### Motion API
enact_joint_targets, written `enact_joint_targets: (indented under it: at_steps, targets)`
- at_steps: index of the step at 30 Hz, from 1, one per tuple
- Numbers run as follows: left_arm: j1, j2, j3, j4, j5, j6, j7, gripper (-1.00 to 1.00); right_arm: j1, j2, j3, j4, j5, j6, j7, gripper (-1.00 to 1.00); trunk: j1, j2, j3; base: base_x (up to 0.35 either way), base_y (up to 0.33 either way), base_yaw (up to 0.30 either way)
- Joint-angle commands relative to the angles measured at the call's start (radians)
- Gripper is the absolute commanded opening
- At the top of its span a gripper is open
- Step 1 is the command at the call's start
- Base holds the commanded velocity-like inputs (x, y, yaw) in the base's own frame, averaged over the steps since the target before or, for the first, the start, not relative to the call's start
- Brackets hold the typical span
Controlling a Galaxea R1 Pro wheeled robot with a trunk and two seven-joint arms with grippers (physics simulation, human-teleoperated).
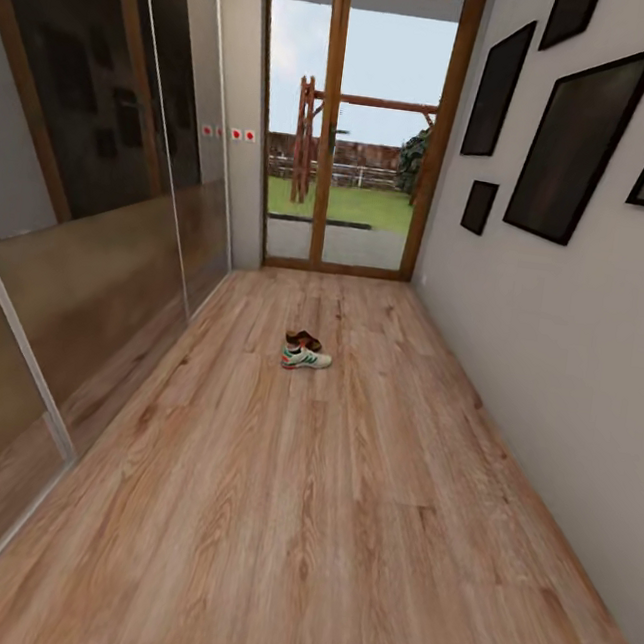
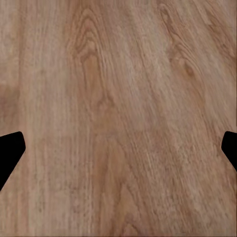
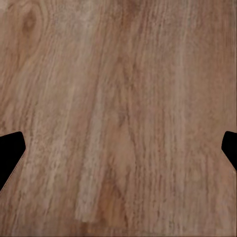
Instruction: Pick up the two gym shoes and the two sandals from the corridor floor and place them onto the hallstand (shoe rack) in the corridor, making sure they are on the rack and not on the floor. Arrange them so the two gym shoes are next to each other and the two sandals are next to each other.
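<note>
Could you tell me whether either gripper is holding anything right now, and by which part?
Nothing is held: the left gripper and right gripper are open over bare corridor floor.

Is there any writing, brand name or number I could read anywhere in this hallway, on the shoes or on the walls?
None can be read.
Gym shoe: green stripes on its side, any brand name too small to tell.
Red-and-white dots on the wall beside the glass door: too small to tell if they carry signs.
Dark picture frames: no lettering visible.
</note>
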Motion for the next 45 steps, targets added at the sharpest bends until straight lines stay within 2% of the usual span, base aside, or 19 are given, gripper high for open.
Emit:
enact_joint_targets:
  at_steps: [1,45]
  targets:
    - [-0.001,-0.001,0.008,0.001,-0.006,-0.003,-0.007,1.0,-0.001,0.0,-0.009,0.001,0.008,-0.003,0.004,1.0,0.0,0.0,-0.001,0.335,0.0,0.0]
    - [-0.001,-0.001,0.008,0.001,-0.005,-0.003,-0.007,1.0,-0.001,0.0,-0.009,0.001,0.008,-0.003,0.004,1.0,0.0,0.0,-0.001,0.335,0.0,0.0]
